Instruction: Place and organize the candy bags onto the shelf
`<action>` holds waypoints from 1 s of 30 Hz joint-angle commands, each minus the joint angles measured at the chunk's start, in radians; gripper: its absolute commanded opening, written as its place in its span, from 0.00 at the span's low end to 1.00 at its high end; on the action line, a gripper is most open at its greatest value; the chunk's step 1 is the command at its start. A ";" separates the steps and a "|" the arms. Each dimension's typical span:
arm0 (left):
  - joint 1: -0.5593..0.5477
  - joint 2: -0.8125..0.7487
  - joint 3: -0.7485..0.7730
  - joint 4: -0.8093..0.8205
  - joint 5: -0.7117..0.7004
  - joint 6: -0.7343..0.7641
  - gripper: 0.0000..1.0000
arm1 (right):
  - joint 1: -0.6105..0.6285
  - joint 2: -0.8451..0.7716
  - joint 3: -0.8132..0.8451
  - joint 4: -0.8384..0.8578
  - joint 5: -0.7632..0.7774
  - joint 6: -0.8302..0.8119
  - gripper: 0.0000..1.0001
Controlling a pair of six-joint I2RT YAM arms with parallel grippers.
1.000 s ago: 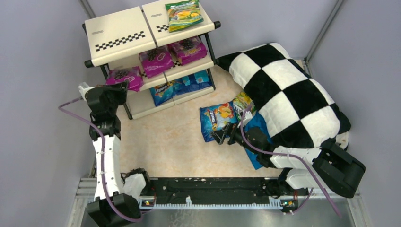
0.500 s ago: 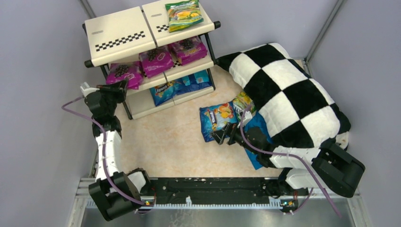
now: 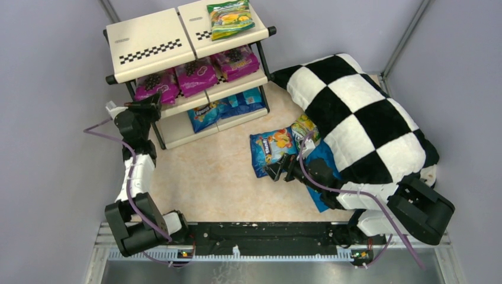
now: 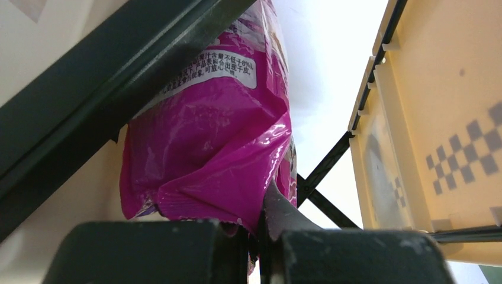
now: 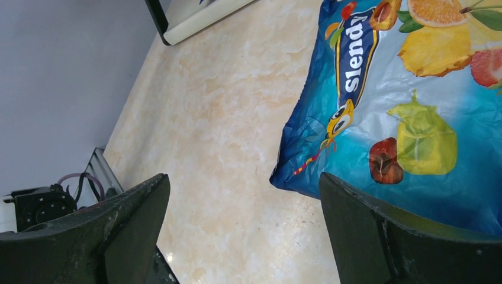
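Observation:
The shelf (image 3: 151, 47) stands at the back left. A green-yellow candy bag (image 3: 229, 18) lies on its top tier, two magenta bags (image 3: 196, 74) on the middle tier and blue bags (image 3: 228, 106) on the bottom tier. My left gripper (image 3: 148, 105) is shut on a third magenta bag (image 3: 155, 87) at the left end of the middle tier. In the left wrist view this bag (image 4: 219, 136) sits pinched in the gripper (image 4: 263, 228) beside the black frame. My right gripper (image 3: 277, 171) is open and empty at the near edge of a blue bag (image 3: 272, 148) on the floor. The right wrist view shows that bag (image 5: 408, 106) and the gripper (image 5: 243, 213).
A black-and-white checkered pillow (image 3: 361, 112) fills the right side. A green-yellow bag (image 3: 303, 127) pokes out from under its left edge. Another blue bag (image 3: 319, 198) lies under the pillow by the right arm. Grey walls close in on both sides.
My left gripper has carried the magenta bag inward, further onto the middle tier. The right arm has not moved.

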 commanded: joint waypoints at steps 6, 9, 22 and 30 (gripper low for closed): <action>-0.070 0.010 0.041 0.117 -0.106 0.004 0.01 | -0.019 0.019 0.027 0.035 -0.015 0.006 0.95; -0.088 0.008 0.056 0.074 -0.139 0.037 0.06 | -0.020 0.018 0.026 0.036 -0.017 0.007 0.95; -0.089 0.088 0.082 0.057 -0.101 0.059 0.11 | -0.020 0.011 0.018 0.042 -0.016 0.007 0.95; -0.077 -0.001 0.043 0.051 -0.075 0.092 0.44 | -0.021 0.014 0.018 0.044 -0.018 0.007 0.95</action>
